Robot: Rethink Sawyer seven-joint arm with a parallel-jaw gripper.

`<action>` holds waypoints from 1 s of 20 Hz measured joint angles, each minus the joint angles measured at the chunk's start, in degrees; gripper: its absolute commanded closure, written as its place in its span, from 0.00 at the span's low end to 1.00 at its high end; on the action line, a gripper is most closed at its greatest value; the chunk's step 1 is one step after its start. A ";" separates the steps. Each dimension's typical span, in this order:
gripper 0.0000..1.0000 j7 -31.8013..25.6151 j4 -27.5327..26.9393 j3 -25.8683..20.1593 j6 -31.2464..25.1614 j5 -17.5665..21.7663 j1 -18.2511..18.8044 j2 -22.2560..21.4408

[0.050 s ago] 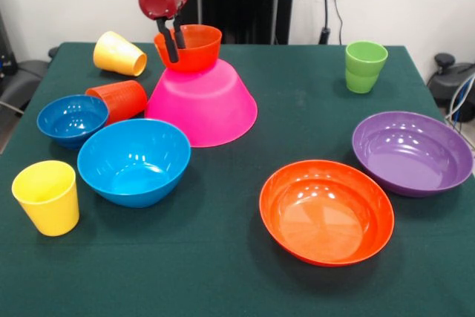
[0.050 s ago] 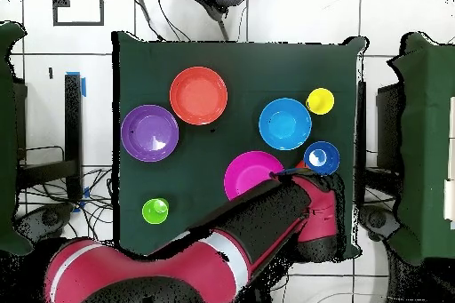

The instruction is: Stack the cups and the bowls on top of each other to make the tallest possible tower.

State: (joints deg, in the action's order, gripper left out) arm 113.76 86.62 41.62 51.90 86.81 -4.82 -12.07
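Note:
The tower is a large pink bowl [image 1: 204,109] turned upside down with a small orange bowl [image 1: 202,50] upright on top of it. My gripper [image 1: 178,53] comes down at that bowl's left rim, shut on it, with one finger outside the wall and one inside. Left of the tower, a yellow cup [image 1: 119,53] and an orange-red cup [image 1: 119,100] lie on their sides. A small blue bowl [image 1: 72,119], a medium blue bowl [image 1: 133,161] and an upright yellow cup [image 1: 47,197] stand nearer. In the overhead view my arm [image 2: 267,219] hides the small orange bowl and part of the pink bowl [image 2: 249,175].
A green cup [image 1: 365,66] stands at the far right. A wide purple bowl [image 1: 412,152] and a wide orange bowl [image 1: 326,211] sit upright on the right half of the green table [image 1: 223,272]. Cables hang behind the table.

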 measured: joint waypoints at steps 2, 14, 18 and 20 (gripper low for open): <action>0.00 0.00 0.00 -0.01 0.00 0.01 0.15 -0.01; 0.00 -0.14 0.00 -0.05 -0.39 -0.02 0.56 0.00; 0.00 -0.49 0.00 -0.18 -0.56 -1.46 1.22 0.00; 0.00 -0.72 0.00 -0.28 -0.67 -2.51 1.51 0.00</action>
State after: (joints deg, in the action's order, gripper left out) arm 113.04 86.62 41.34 51.24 84.31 -3.31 -12.07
